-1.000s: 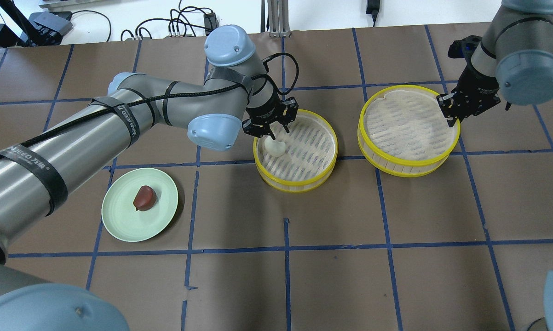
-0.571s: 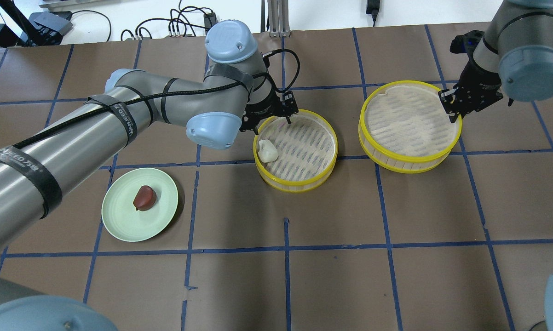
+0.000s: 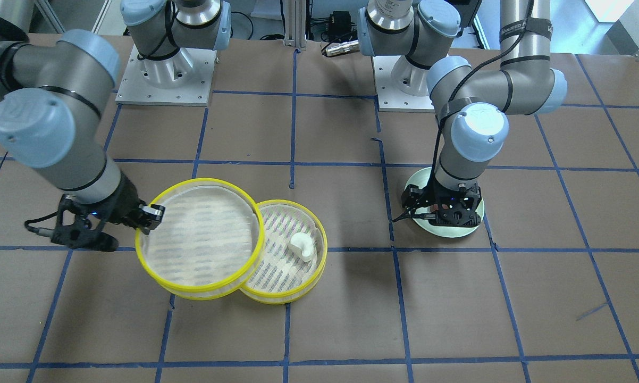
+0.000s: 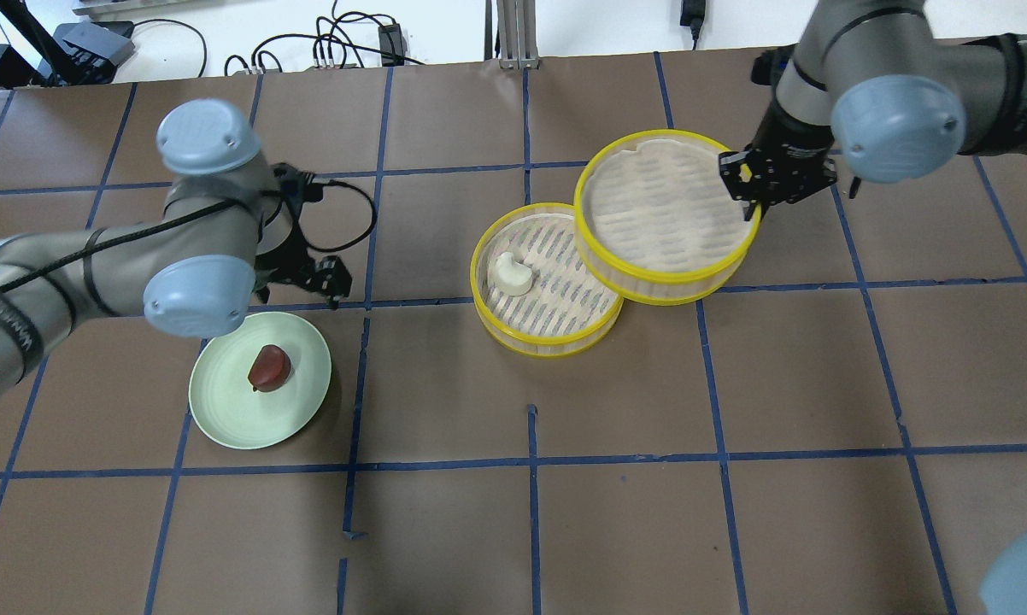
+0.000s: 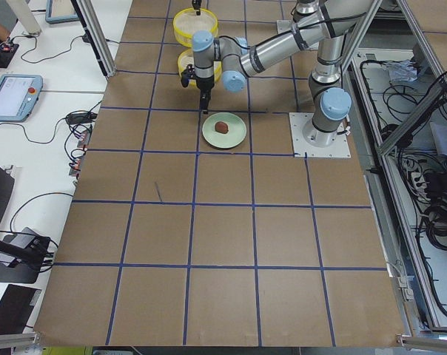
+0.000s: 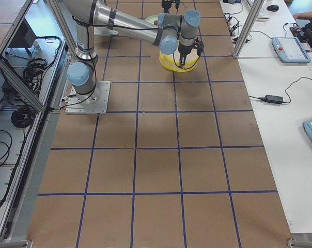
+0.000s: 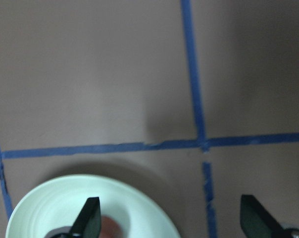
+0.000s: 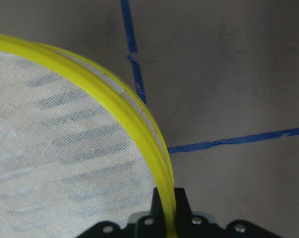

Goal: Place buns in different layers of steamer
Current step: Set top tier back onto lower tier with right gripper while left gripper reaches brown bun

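Observation:
The white bun (image 4: 512, 273) lies in the lower steamer tray (image 4: 498, 329), also seen from the front (image 3: 302, 246). My right gripper (image 4: 747, 195) is shut on the yellow rim (image 8: 165, 186) of the second steamer tray (image 4: 663, 213). It holds that tray raised and overlapping the lower tray's right side (image 3: 197, 236). The reddish-brown bun (image 4: 268, 367) sits on the pale green plate (image 4: 223, 418). My left gripper (image 4: 304, 286) is open and empty above the plate's far edge. Its fingertips (image 7: 90, 218) point down.
The brown table has a grid of blue tape lines (image 4: 531, 461). Cables (image 4: 334, 51) lie beyond the far edge. The arm bases (image 3: 162, 74) stand at the robot's side of the table.
My left arm swung away from the tray with the white bun, left to the plate. My right gripper carried the second tray left until it overlaps the lower tray.

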